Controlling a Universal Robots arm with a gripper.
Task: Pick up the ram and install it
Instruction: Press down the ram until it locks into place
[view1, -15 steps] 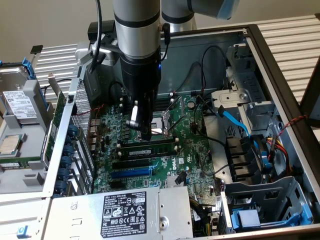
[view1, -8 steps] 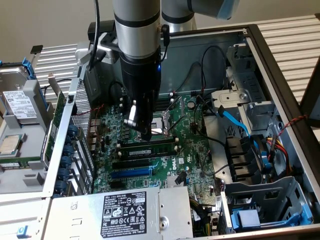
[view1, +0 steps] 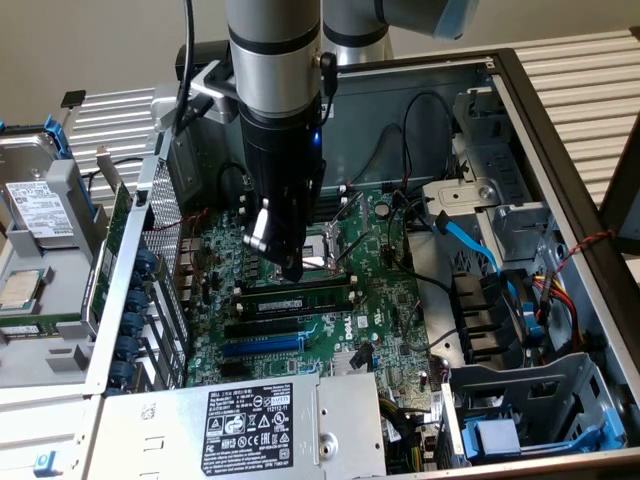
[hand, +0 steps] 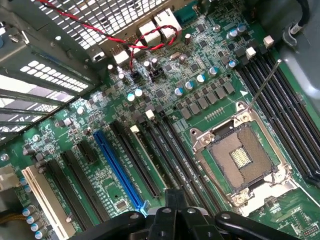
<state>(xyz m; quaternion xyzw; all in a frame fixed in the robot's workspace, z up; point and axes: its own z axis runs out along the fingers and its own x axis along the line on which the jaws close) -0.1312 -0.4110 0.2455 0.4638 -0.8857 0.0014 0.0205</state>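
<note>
The ram (view1: 300, 296) is a long thin green stick that stands on edge in one of the black memory slots, beside the open processor socket (view1: 325, 250). In the wrist view the ram (hand: 147, 157) shows as a narrow strip with a white clip at its far end. My gripper (view1: 290, 270) hangs straight down over the stick with its tips close above it, near the middle of its length. Its black fingers (hand: 175, 200) are shut with nothing between them. Whether they touch the stick I cannot tell.
The motherboard lies in an open computer case (view1: 560, 190). A blue expansion slot (hand: 117, 167) and more black slots run alongside the ram. The power supply (view1: 250, 420) sits in front, a drive cage (view1: 530, 400) and cables at the exterior view's right, and red and black wires (hand: 150, 37) by the rear ports.
</note>
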